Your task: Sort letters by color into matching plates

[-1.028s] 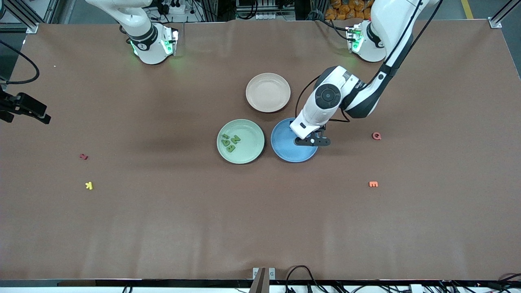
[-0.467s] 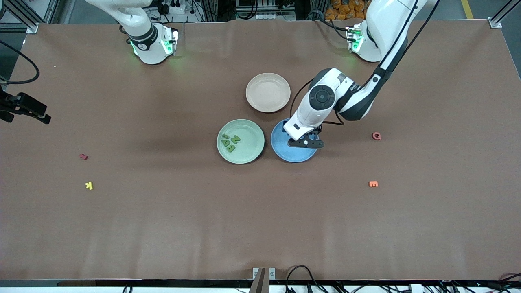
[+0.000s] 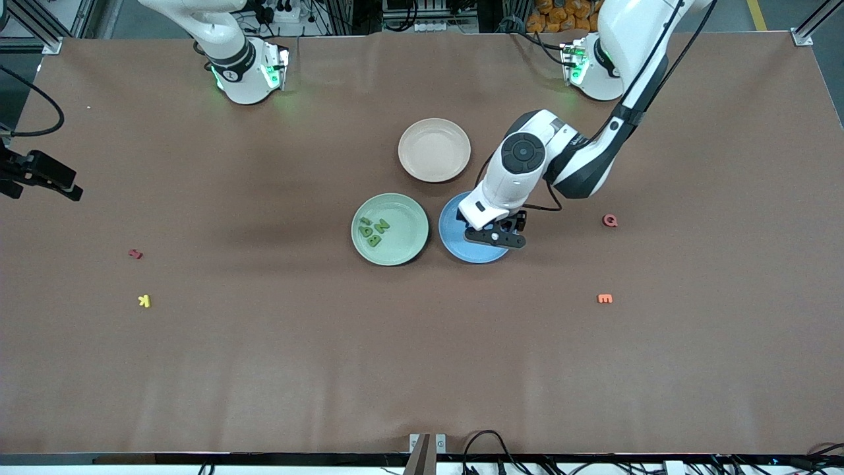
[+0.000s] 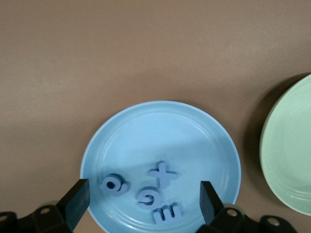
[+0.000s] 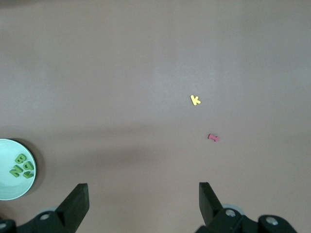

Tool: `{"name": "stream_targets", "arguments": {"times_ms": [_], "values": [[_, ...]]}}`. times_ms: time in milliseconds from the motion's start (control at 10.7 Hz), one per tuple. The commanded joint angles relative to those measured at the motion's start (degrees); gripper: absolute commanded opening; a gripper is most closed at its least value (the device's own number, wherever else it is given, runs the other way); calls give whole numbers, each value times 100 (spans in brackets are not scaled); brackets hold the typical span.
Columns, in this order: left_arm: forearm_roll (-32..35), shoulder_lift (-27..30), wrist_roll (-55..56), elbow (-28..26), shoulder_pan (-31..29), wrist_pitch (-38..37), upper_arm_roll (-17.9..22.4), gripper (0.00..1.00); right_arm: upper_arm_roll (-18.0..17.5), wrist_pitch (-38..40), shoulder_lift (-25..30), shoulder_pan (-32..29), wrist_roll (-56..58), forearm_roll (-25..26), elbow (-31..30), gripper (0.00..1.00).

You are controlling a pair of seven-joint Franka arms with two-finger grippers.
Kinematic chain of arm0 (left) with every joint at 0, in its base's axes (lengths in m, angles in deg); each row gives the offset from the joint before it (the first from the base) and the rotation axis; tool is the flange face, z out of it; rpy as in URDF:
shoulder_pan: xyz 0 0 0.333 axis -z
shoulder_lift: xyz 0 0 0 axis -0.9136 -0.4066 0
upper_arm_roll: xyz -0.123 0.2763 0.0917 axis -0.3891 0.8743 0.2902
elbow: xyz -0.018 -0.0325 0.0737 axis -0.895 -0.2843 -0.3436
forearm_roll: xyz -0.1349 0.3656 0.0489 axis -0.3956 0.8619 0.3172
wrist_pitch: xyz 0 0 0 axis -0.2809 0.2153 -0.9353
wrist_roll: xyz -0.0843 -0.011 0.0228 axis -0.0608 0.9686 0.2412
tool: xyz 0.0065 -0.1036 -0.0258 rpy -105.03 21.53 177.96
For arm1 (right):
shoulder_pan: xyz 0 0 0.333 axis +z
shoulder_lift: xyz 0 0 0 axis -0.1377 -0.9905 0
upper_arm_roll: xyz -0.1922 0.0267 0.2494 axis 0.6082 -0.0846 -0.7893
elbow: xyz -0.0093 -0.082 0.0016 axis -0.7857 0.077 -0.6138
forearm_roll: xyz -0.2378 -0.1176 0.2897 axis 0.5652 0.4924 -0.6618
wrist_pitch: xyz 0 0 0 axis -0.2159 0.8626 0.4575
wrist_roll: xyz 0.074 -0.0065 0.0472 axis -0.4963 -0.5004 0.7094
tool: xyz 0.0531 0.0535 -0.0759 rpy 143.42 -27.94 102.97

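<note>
Over the blue plate [image 3: 455, 241] hangs the left gripper [image 3: 494, 237], arm bent at the elbow, wrist pointing down, fingers [image 4: 75, 201] spread wide and empty. Four blue letters [image 4: 158, 191] lie in that plate; four green letters [image 3: 373, 231] in the green plate [image 3: 409, 247] beside it. High over bare table, the right gripper [image 5: 141, 204] waits, likewise spread

Four blue letters [image 4: 146, 189] in blue plate [image 4: 146, 121], green letters [image 3: 372, 232] in green plate [image 3: 402, 251]
</note>
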Motion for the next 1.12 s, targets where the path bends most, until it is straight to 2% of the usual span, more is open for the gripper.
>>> {"name": "stream_targets", "arguments": {"times_ms": [0,187,747,934,1028], "values": [[196,355,-743,7,17,-389,388,100,24,-47,112,26,44,-44,-133,100],[162,610,-1376,-20,0,-485,793,100,24,-47,103,35,44,-44,-133,100],[91,1454,-2960,7,-343,-1117,1216,100,24,-38,94,61,44,-44,-141,100],[82,1770,-3355,7,-667,-1145,1252,100,24,-47,86,70,36,-44,-133,100],[-161,1902,-3505,16,-790,-1180,1269,100,24,-47,86,70,36,-44,-141,100]]}}
